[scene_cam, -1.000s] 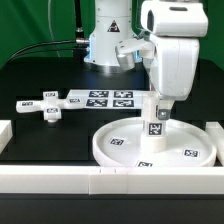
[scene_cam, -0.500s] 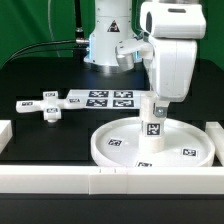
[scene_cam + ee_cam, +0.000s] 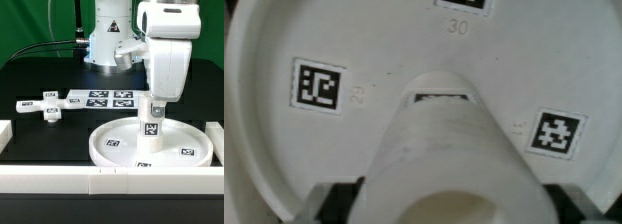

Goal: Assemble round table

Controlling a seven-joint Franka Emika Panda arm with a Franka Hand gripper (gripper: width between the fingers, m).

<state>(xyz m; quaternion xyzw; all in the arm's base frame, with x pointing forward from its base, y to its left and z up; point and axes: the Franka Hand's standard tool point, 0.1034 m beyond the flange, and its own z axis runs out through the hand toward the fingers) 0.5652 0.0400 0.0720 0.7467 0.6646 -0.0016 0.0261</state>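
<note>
The short thick leg (image 3: 154,124) stands upright at the middle of the large round disc (image 3: 130,152). Its lower end is at the hub, though neither view shows whether it is seated there. The gripper (image 3: 155,103) is clamped around the leg's upper part; in the wrist view its dark fingers (image 3: 342,200) press against both sides of the cylinder. The main risk, as I judge it, is a skewed start. If the leg leans as it is turned or pushed into the hub, it may bind or cross-thread. The disc lies loose, so it could then spin or slide toward the white rail (image 3: 100,180) at its six o'clock. Letting go too early could leave the leg wobbling, or tip it onto the disc. The pads could also slip around the smooth plastic, so the turn does no work. The cross-shaped foot (image 3: 47,108) lies well apart at the disc's nine o'clock, and the marker board (image 3: 105,98) at eleven o'clock; both seem safely out of reach.
</note>
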